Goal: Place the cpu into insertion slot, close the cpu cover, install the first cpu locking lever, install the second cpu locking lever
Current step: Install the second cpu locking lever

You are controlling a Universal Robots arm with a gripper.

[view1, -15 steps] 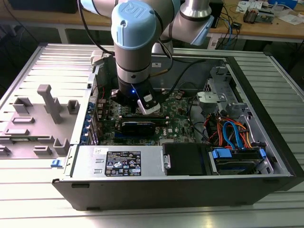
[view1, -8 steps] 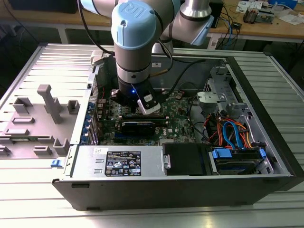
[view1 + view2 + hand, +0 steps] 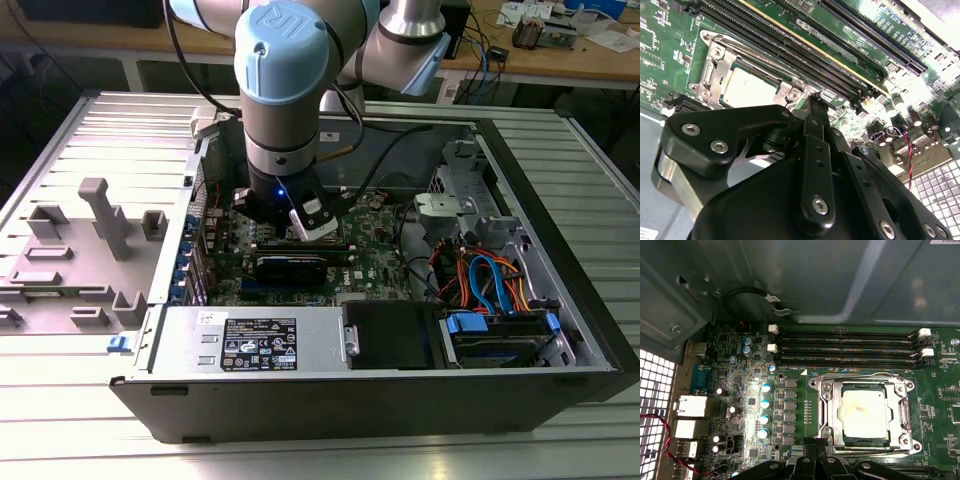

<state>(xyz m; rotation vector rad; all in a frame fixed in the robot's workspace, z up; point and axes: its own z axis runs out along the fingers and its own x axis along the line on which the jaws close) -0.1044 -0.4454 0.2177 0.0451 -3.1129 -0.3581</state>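
Inside the slot [image 3: 864, 412], under the closed cover [image 3: 902, 415], the cpu [image 3: 862, 413] is seated; the claw [image 3: 812, 107] appears narrowed, nothing held.

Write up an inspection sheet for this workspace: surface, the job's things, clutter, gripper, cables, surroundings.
Surface: ribbed metal table carrying the open computer case.
Job's things: cpu lies in the insertion slot; cpu cover is down around it. Whether the locking levers are latched cannot be told.
Clutter: grey fixture blocks on the table at the exterior view's left.
Gripper: gripper sits low over the motherboard, beside the socket, holding nothing visible.
Cables: orange and blue cables near the drive bay; a red and black twisted wire by the rear ports.
Surroundings: a wooden bench behind, with small items on it.
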